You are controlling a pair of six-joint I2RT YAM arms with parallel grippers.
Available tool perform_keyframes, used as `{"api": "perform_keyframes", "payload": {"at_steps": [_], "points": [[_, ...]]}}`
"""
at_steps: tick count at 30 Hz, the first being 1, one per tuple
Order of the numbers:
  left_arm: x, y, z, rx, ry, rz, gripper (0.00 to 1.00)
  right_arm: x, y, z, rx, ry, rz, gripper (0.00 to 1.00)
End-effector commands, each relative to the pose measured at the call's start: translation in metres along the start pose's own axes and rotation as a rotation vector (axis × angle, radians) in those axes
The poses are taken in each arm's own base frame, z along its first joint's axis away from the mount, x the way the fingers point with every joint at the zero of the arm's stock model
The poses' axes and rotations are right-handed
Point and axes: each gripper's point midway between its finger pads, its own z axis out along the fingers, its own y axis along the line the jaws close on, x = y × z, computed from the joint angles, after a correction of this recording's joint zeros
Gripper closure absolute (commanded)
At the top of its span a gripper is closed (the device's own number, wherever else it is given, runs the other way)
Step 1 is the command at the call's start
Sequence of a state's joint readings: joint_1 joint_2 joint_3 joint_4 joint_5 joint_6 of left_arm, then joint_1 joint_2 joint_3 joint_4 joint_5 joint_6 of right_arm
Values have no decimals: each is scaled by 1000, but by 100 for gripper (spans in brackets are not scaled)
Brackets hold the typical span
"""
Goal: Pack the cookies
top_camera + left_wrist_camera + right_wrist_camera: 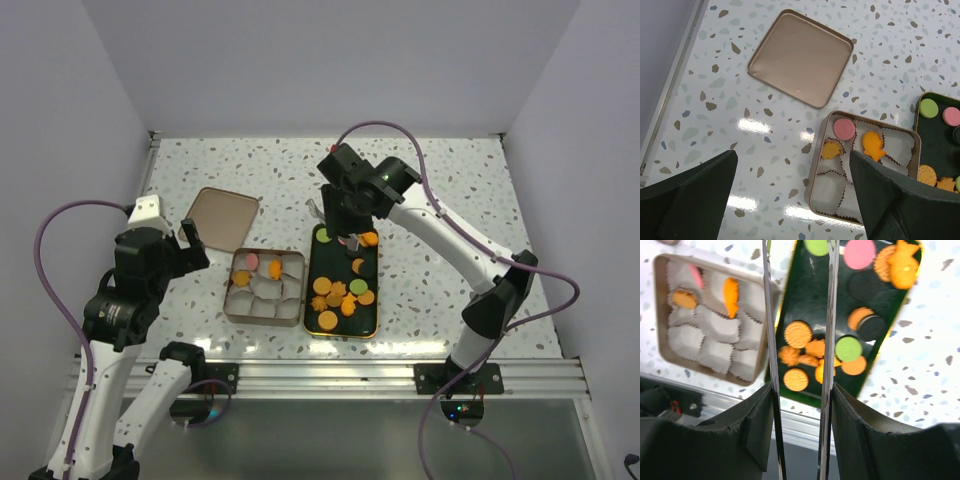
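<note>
From above, the tin [229,300] sits on the desk [450,200] with its lid [222,217] lying just behind it, slightly to the left. A dark tray [335,262] touches its right side. Most of the cookies [322,285] are on that tray and only a few bits of colour show in the tin. The right jaws hang over the tray's far end, and the left jaws wait near the tin's left side.

In the left wrist view, the left jaws stand wide and hold nothing. Three cookies lie in the tin's white paper cups [827,187]: a pink round [844,129] and two orange shapes. The other cups in view are empty.

In the right wrist view, two long thin blades reach out from the right jaws, a modest gap apart, over the tray [810,295]. Their tips run off the top edge, so it cannot be told whether they pinch a cookie. More than a dozen orange, pink, green and dark cookies are on the tray.

The packing looks barely begun, with nearly every cookie left to move and the lid to go on last.
</note>
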State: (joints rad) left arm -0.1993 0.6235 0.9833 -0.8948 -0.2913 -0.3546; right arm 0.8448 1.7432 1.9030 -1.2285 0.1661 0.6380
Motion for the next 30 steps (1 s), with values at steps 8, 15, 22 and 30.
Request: {"api": "perform_keyframes", "payload": {"at_steps": [8, 15, 22, 30], "points": [[-6, -7, 3, 35, -27, 18, 0, 14, -25, 23, 76, 50, -60, 52], [-6, -7, 3, 35, -27, 18, 0, 22, -23, 44, 91, 102, -77, 52], [-5, -7, 4, 33, -23, 19, 0, 28, -21, 61, 97, 147, -93, 52], [-5, -7, 5, 32, -19, 20, 0, 33, -24, 75, 127, 188, -117, 52]]}}
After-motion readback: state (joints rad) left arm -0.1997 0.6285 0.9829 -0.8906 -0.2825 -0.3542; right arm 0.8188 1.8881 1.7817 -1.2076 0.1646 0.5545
